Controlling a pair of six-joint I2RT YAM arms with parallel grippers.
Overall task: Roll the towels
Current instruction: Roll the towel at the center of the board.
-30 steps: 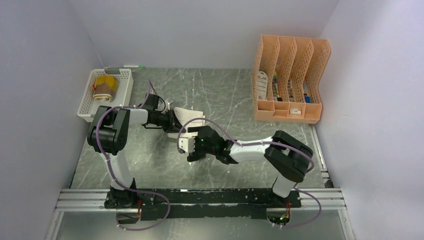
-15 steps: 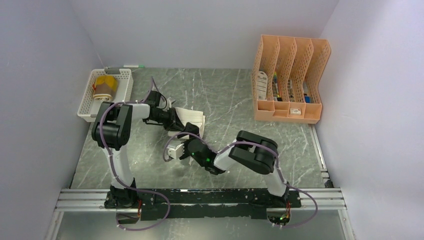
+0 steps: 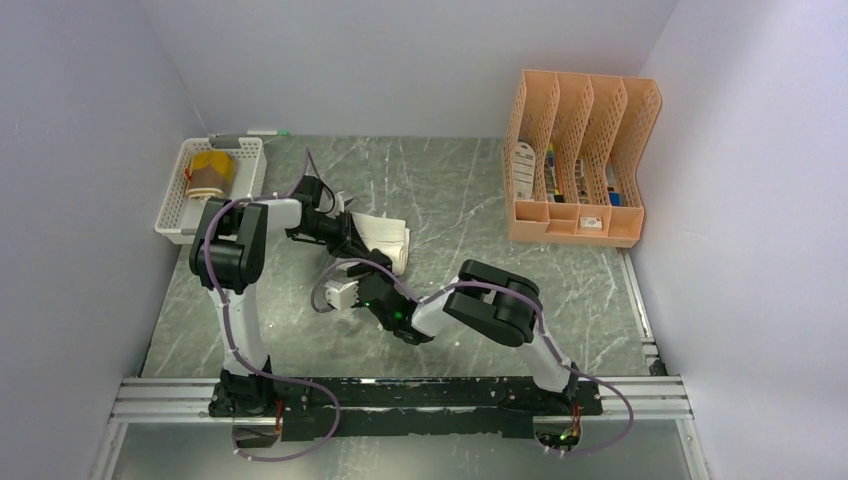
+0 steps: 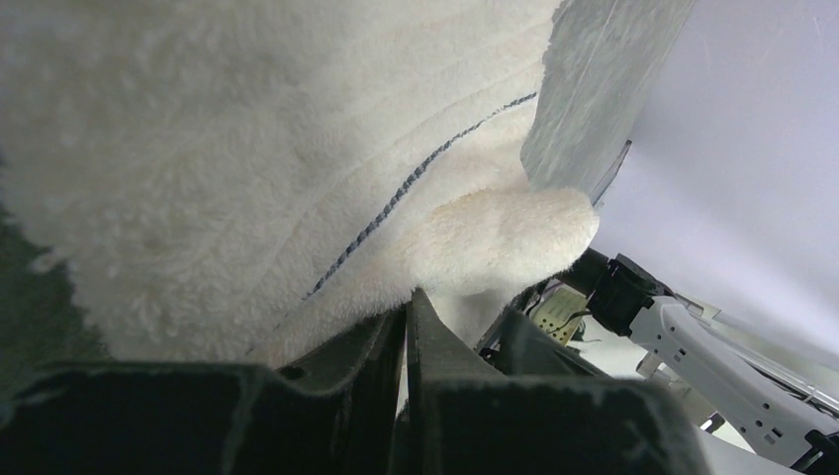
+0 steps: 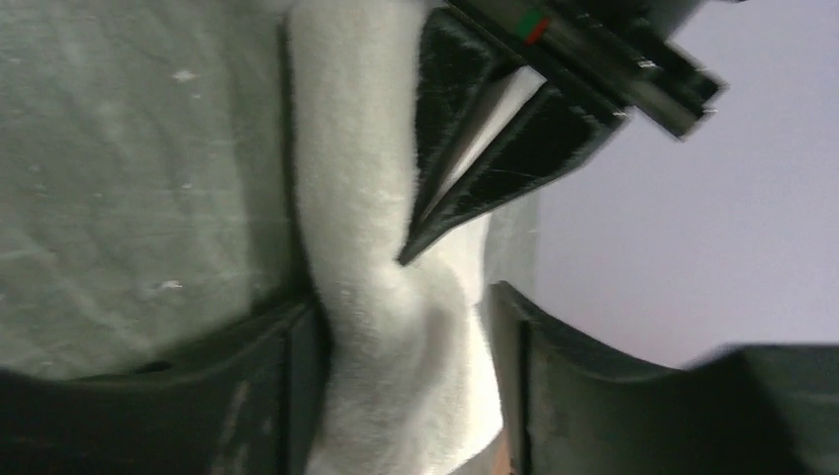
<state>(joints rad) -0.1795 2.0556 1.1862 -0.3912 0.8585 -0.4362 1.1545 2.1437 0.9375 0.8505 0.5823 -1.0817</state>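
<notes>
Cream-white towel (image 3: 386,236) lies folded on the marbled table (image 3: 460,200), left of centre. Left gripper (image 4: 407,302) pinches the towel's edge, its fingers nearly together on the cloth. Right gripper (image 5: 406,327) straddles a fold of the same towel — fingers apart, not visibly pressing. Mustard-yellow towel (image 3: 210,172) sits rolled in the white basket (image 3: 172,215) at far left.

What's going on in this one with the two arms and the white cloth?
Both arms are working on the cream-white terry towel at the centre. The left gripper is shut on its edge. The right gripper has a bunched fold between its jaws; whether it grips yet is unclear. The mustard-yellow and brown towel lies, apparently rolled, in the white plastic basket at far left.
</notes>
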